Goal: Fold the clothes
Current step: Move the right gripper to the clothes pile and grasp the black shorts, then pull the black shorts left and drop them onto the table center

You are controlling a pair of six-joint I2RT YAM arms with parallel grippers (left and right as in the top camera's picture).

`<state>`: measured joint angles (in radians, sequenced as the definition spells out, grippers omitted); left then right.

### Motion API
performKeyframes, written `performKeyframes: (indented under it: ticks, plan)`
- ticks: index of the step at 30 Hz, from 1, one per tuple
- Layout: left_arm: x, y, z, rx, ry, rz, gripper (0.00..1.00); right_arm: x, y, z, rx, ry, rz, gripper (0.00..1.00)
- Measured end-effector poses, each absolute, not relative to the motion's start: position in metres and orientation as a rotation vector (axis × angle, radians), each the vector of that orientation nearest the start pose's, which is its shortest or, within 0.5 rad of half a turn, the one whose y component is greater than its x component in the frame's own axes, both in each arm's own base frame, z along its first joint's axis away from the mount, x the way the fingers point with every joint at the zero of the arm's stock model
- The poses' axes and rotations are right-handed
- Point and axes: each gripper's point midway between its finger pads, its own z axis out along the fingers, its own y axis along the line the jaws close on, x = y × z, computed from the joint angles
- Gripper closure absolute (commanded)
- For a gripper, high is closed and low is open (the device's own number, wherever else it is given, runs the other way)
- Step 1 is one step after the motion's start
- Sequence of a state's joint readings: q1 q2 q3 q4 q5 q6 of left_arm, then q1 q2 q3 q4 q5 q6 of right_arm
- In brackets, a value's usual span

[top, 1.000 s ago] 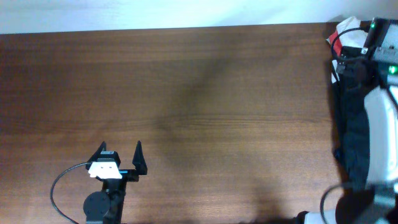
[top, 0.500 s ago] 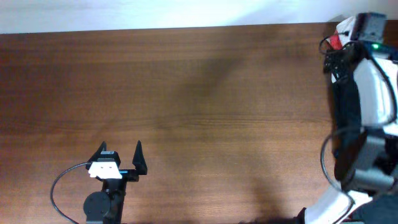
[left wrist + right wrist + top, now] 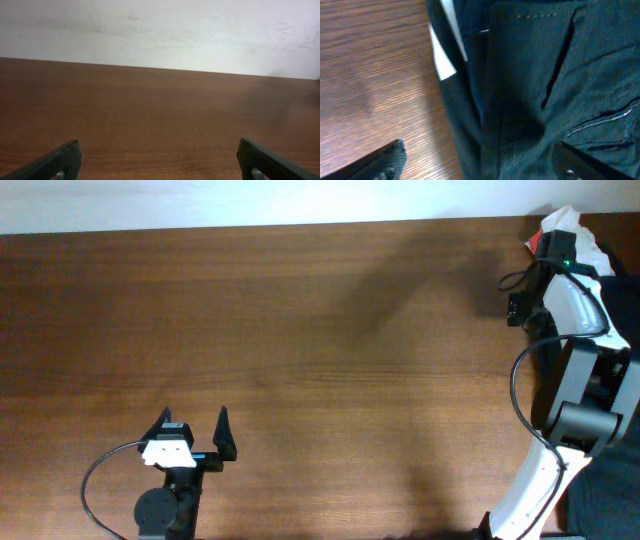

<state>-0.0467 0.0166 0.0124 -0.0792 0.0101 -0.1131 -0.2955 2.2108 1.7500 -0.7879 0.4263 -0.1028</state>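
Note:
A dark denim garment (image 3: 530, 90) with a white tag (image 3: 442, 60) fills the right wrist view, lying on the wooden table. In the overhead view it shows as dark cloth (image 3: 604, 502) at the table's right edge, mostly hidden by the right arm. My right gripper (image 3: 480, 167) is open, one finger over bare wood and the other over the denim, holding nothing. In the overhead view it (image 3: 528, 308) is at the far right. My left gripper (image 3: 190, 435) is open and empty near the front left, seen also in the left wrist view (image 3: 160, 165).
A white and red cloth bundle (image 3: 565, 225) lies at the back right corner. The brown wooden table (image 3: 320, 330) spreads from the left gripper to the right arm. A pale wall (image 3: 160, 30) stands behind the table's far edge.
The right arm has come down from high above the right edge toward the denim, and its wrist has shifted left toward the table. The left arm has not moved.

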Motion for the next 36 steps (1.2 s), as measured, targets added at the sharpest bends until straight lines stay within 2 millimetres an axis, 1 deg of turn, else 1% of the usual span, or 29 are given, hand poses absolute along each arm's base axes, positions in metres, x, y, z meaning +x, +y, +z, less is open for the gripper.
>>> performKeyframes:
  ticks: [1,2,4,5,8,9,11,12,13,14,15,16,17,20,21,22,23,24,27,29,32,33,34,36]
  plan:
    - [0.246,-0.013,0.156,-0.047,1.655,-0.13,0.01,0.455,-0.215,0.05,0.372,2.807,-0.709,0.2]
    - [0.246,-0.013,0.157,-0.047,1.655,-0.13,0.01,0.454,-0.217,0.05,0.373,2.805,-0.724,0.29]
    - [0.246,-0.013,0.157,-0.047,1.655,-0.13,0.01,0.455,-0.22,0.051,0.386,2.794,-0.735,0.39]
    - [0.246,-0.013,0.156,-0.048,1.655,-0.13,0.01,0.454,-0.223,0.052,0.384,2.795,-0.744,0.43]
    - [0.246,-0.013,0.157,-0.047,1.655,-0.13,0.01,0.451,-0.229,0.052,0.409,2.792,-0.755,0.41]
    - [0.246,-0.013,0.156,-0.047,1.655,-0.13,0.01,0.45,-0.231,0.052,0.416,2.791,-0.756,0.37]
    - [0.246,-0.013,0.156,-0.047,1.655,-0.13,0.01,0.449,-0.234,0.052,0.428,2.787,-0.756,0.34]
    - [0.246,-0.013,0.156,-0.047,1.655,-0.13,0.01,0.449,-0.235,0.052,0.428,2.784,-0.755,0.39]
    - [0.246,-0.013,0.156,-0.047,1.655,-0.13,0.01,0.45,-0.235,0.052,0.43,2.78,-0.751,0.48]
    - [0.246,-0.013,0.157,-0.047,1.655,-0.13,0.01,0.451,-0.236,0.052,0.434,2.776,-0.749,0.51]
    - [0.246,-0.013,0.157,-0.047,1.655,-0.13,0.01,0.452,-0.235,0.052,0.436,2.772,-0.745,0.51]
    - [0.246,-0.013,0.156,-0.047,1.655,-0.13,0.01,0.452,-0.235,0.052,0.437,2.771,-0.742,0.46]
    - [0.246,-0.013,0.156,-0.047,1.655,-0.13,0.01,0.453,-0.235,0.052,0.441,2.769,-0.739,0.45]
    - [0.246,-0.013,0.156,-0.047,1.655,-0.13,0.01,0.452,-0.235,0.047,0.459,2.774,-0.736,0.45]
    - [0.246,-0.013,0.157,-0.047,1.655,-0.13,0.01,0.451,-0.234,0.043,0.457,2.787,-0.735,0.5]
    - [0.246,-0.013,0.156,-0.047,1.655,-0.13,0.01,0.449,-0.234,0.038,0.455,2.799,-0.735,0.61]
    - [0.246,-0.013,0.156,-0.047,1.655,-0.13,0.01,0.448,-0.234,0.033,0.459,2.81,-0.735,0.67]
    - [0.246,-0.013,0.156,-0.047,1.655,-0.13,0.01,0.446,-0.234,0.031,0.47,2.816,-0.737,0.69]
    - [0.246,-0.013,0.156,-0.047,1.655,-0.13,0.01,0.445,-0.237,0.032,0.54,2.794,-0.735,0.69]
    - [0.246,-0.013,0.156,-0.047,1.655,-0.13,0.01,0.443,-0.236,0.038,0.558,2.805,-0.729,0.69]
    - [0.246,-0.013,0.156,-0.047,1.655,-0.13,0.01,0.452,-0.238,0.055,0.574,2.775,-0.715,0.85]
    - [0.246,-0.013,0.156,-0.047,1.655,-0.13,0.01,0.455,-0.238,0.059,0.578,2.765,-0.71,0.92]
    - [0.246,-0.013,0.156,-0.047,1.655,-0.13,0.01,0.456,-0.238,0.061,0.578,2.763,-0.707,0.96]
    - [0.246,-0.013,0.156,-0.047,1.655,-0.13,0.01,0.456,-0.239,0.062,0.581,2.764,-0.707,0.96]
